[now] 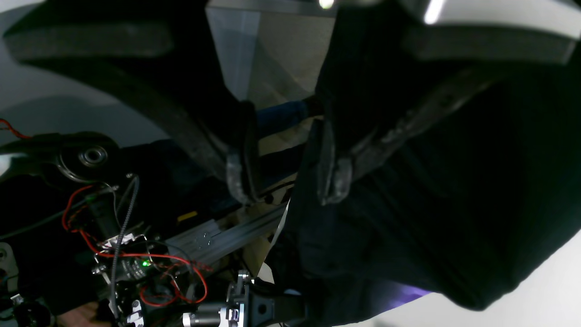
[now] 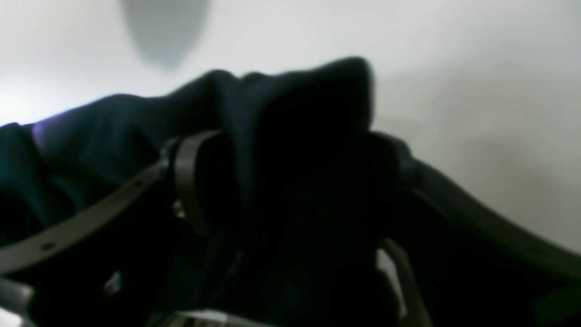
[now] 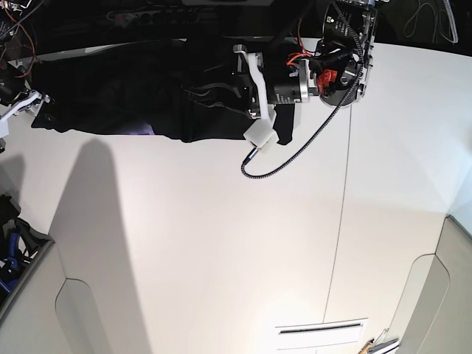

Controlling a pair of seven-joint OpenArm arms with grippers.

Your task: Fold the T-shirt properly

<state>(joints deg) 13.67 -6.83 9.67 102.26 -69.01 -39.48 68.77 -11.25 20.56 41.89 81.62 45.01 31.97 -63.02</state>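
Note:
The black T-shirt [image 3: 147, 103] lies bunched in a long strip along the far edge of the white table [image 3: 221, 258], between my two arms. A sliver of purple print [image 3: 140, 131] shows at its near hem. In the left wrist view my left gripper [image 1: 288, 175] stands open, its fingers apart with background showing through the gap. The T-shirt [image 1: 431, 204] drapes against and behind its right finger [image 1: 333, 175]. In the right wrist view my right gripper [image 2: 290, 154] is wide open around a raised bunch of the T-shirt [image 2: 91, 136] that fills the space between its fingers.
The left arm [image 3: 295, 85] reaches in from the top right, trailing a black cable [image 3: 295, 158] over the table. The right arm [image 3: 18, 107] sits at the left edge. Red wires and electronics [image 1: 136, 263] and an aluminium rail [image 1: 227, 236] lie beyond the table edge.

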